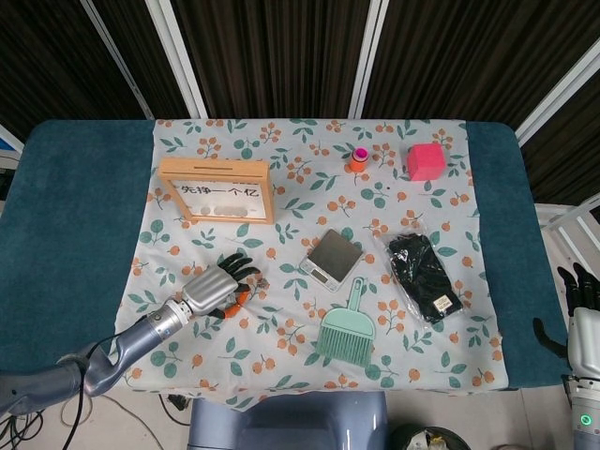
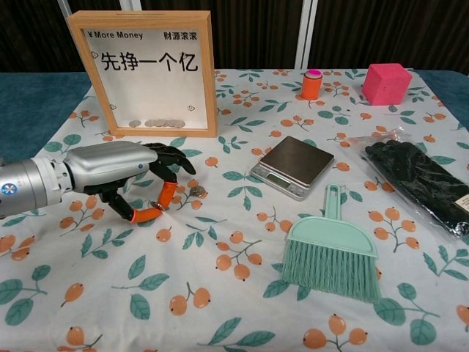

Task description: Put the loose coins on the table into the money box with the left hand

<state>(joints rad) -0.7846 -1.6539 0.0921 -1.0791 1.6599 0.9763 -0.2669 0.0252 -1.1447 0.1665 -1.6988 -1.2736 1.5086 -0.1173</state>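
Observation:
The money box (image 1: 216, 190) (image 2: 143, 73) is a wooden frame with a clear front, standing upright at the back left. Several coins (image 2: 157, 123) lie on its floor. One loose coin (image 2: 196, 191) (image 1: 261, 280) lies flat on the floral cloth in front of the box. My left hand (image 2: 121, 172) (image 1: 218, 288) hovers low just left of that coin, palm down and fingers curled toward the cloth. Its orange fingertips (image 2: 165, 195) pinch a second coin between them; the nearest is a short gap from the coin on the cloth. My right hand (image 1: 581, 305) hangs off the table's right edge, fingers spread upward and empty.
A small digital scale (image 2: 292, 166) sits right of the coin. A green hand brush (image 2: 333, 249) lies in front of the scale, and a black bag in plastic (image 2: 418, 180) at the far right. An orange bottle (image 2: 311, 83) and a pink cube (image 2: 386, 82) stand at the back.

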